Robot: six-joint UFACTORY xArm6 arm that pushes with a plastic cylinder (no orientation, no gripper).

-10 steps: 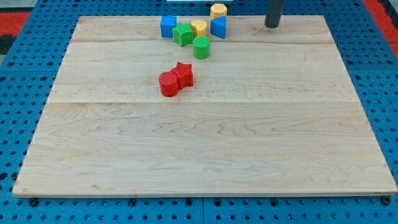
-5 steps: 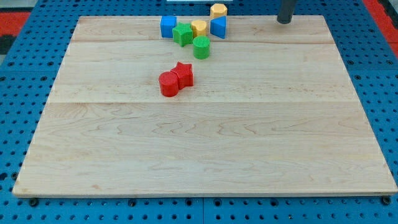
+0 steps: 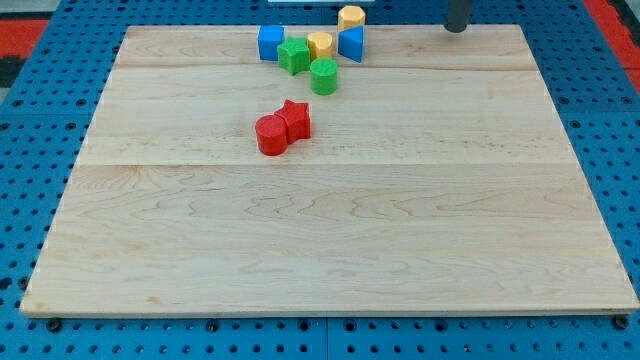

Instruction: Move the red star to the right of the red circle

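1. Pale wood board (image 3: pixel 330 240) fills most of the view, w/ a blue pegboard surface (image 3: pixel 620 130) around it; red patches show at the view's top corners.
2. Red star (image 3: pixel 294 119) sits approx. mid-board, a bit left of centre & toward the view's top; it touches the red circle (image 3: pixel 271 135), lying on that block's right & slightly higher in the view.
3. Red circle is a short cylinder, upright, just below-left of the star; the two read as one red clump.
4. Cluster near the view's top edge: blue cube (image 3: pixel 270 42) at far left; green star-like block (image 3: pixel 294 55) just right of it, touching or nearly; yellow heart (image 3: pixel 320 45) next, close against the green one.
5. Blue block (image 3: pixel 351 43), wedge-like (shape not certain), right of that yellow heart; a yellow hexagon-ish block (image 3: pixel 351 16) behind it at the board's top edge.
6. Green cylinder (image 3: pixel 323 76) below the cluster, just apart from it; it lies between the cluster & the red pair.
7. My tip (image 3: pixel 456 30) is at the view's top right, at the board's top edge; well apart from every block, nearest the blue wedge; far from the red pair.
8. No gripper on this arm, only the dark rod, so no open/closed state to tell; rod cut off by the view's top.
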